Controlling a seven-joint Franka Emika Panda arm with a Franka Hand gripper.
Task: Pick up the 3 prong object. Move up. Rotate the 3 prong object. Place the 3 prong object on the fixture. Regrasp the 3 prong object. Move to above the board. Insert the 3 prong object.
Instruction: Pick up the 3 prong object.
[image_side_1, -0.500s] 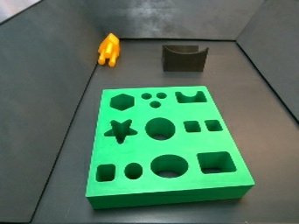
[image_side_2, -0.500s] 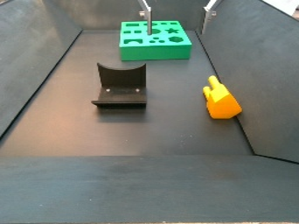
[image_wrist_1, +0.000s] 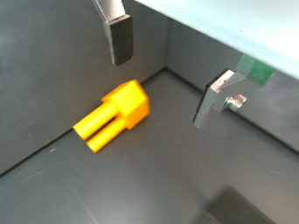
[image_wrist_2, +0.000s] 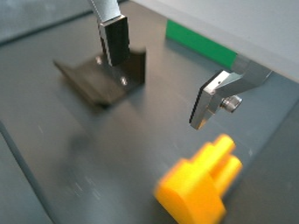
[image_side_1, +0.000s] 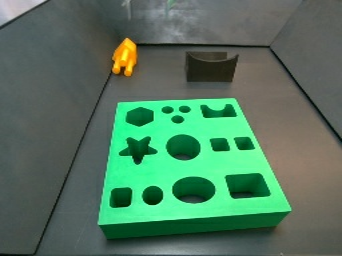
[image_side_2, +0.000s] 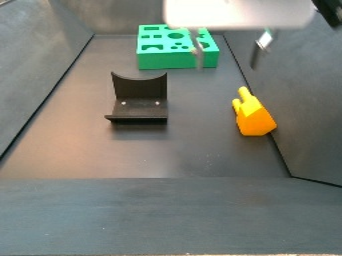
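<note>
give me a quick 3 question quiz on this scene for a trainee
1. True or false: the hand is holding the 3 prong object.
2. Which does the 3 prong object lie nearest in a side view? A) the board B) the fixture C) the tray's side wall
3. Fill the gap: the hand's fingers are ____, with nothing between them.

Key:
1. False. The piece lies on the floor, and the hand is above it, apart from it.
2. C
3. open
</note>
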